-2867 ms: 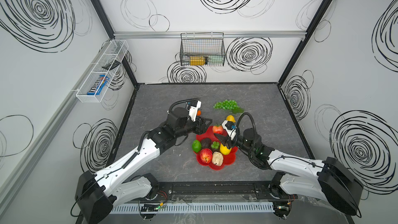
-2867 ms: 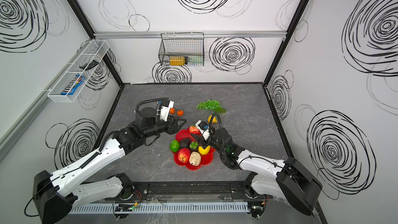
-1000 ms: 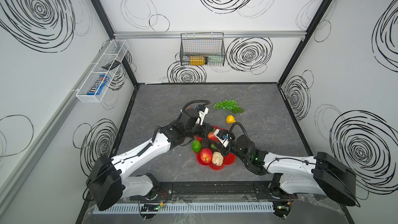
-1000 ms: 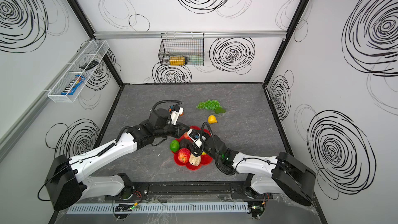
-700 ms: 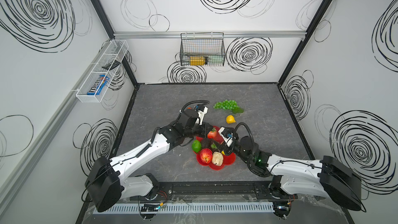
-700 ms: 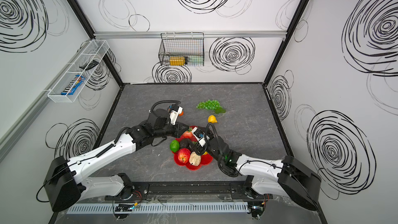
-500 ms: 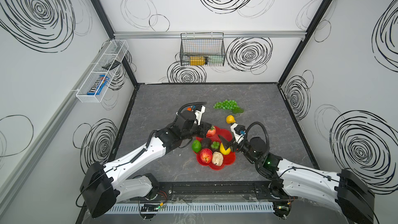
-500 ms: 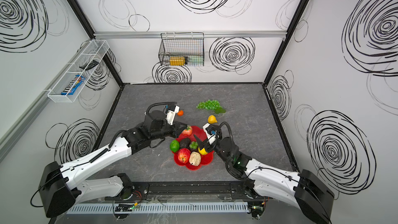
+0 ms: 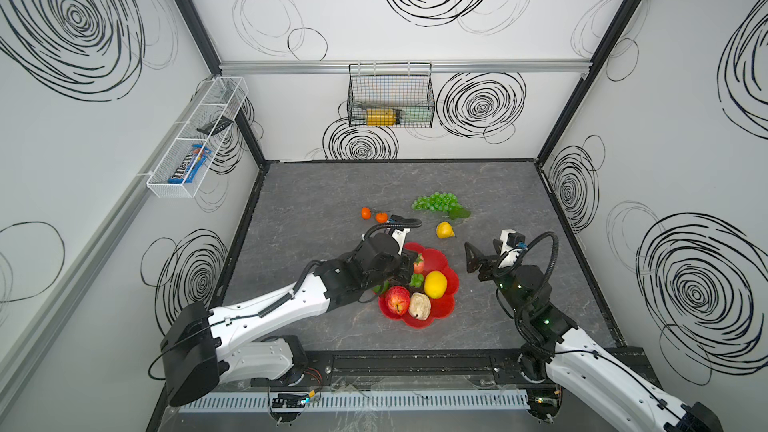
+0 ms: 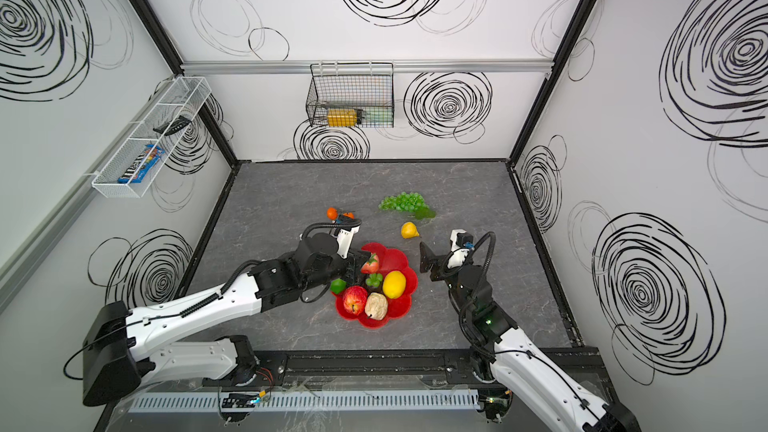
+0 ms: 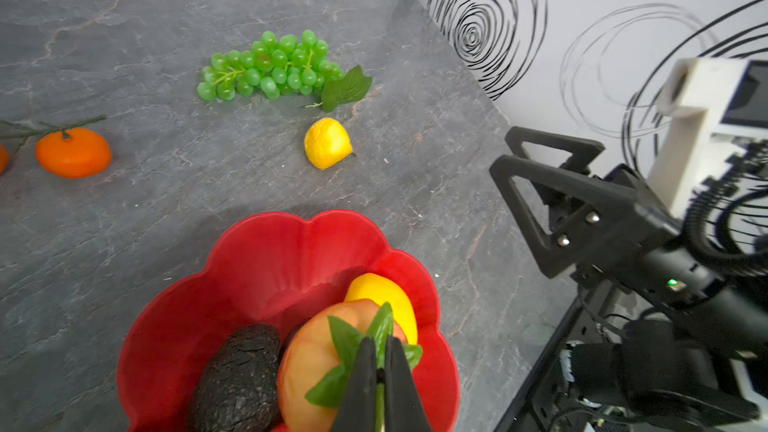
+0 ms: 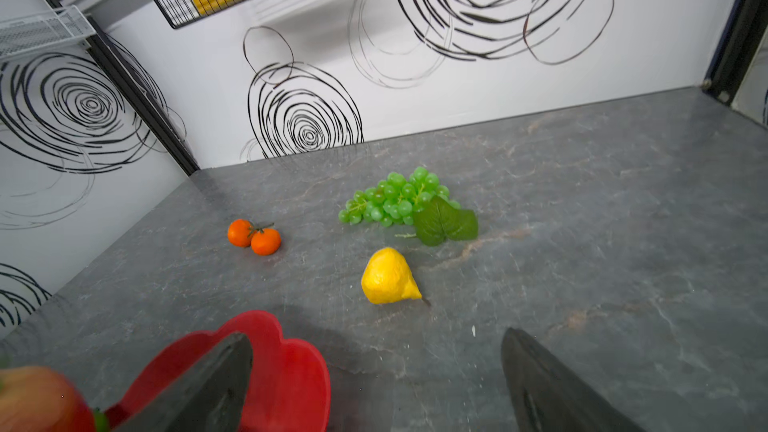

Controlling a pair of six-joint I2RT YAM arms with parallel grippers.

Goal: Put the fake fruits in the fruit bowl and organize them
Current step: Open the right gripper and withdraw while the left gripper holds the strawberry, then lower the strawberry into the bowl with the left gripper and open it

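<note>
The red scalloped fruit bowl holds a lemon, a red apple, a beige lumpy piece, a dark avocado and a lime at its left rim. My left gripper is shut on the green leaf of a second apple over the bowl's far side. My right gripper hangs open and empty to the right of the bowl. Grapes, a yellow fruit and two oranges lie on the table.
A black wire basket hangs on the back wall. A white mesh tray is fixed to the left wall. Black frame rails border the grey table on all sides.
My right gripper has drawn back from over the bowl to its right and opened wide, leaving the lemon in the bowl. The left gripper has carried the apple by its leaf slightly further over the bowl.
</note>
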